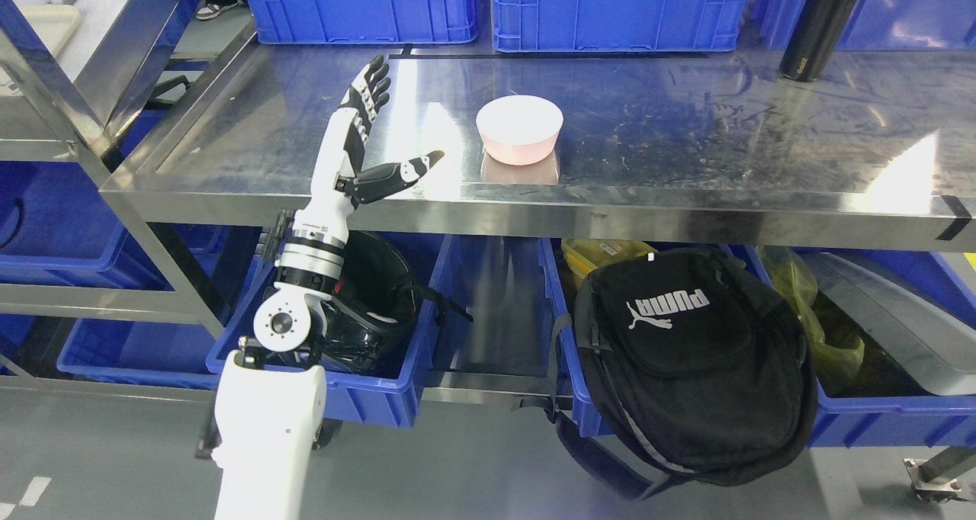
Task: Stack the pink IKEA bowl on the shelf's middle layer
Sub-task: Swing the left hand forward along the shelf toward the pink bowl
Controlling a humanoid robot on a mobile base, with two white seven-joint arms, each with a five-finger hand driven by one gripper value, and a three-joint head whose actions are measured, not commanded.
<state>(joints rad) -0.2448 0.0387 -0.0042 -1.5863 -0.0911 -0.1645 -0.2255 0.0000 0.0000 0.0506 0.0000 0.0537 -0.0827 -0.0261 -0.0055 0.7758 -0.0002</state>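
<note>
White and black, the left hand reaches up over the front edge of the steel shelf, its fingers straight and spread wide, the thumb jutting out to the right, holding nothing. Its arm rises from the lower left of the picture, across the front lip of the shelf.

To the right of the hand, apart from it, sits one pink bowl, upright on the shelf surface, near the front edge and clear of everything else. Bare steel lies between thumb and bowl, and a long open stretch runs from the bowl to the right, where one black bottle stands near the back.

Along the back of the shelf stand blue crates; two show plainly, with part of another behind the bottle.

Below the shelf, more blue bins sit in a row. One holds a black helmet just behind the robot's forearm. One black backpack hangs over the front of another bin, and yellow bags lie behind it. Grey floor shows open in front.
</note>
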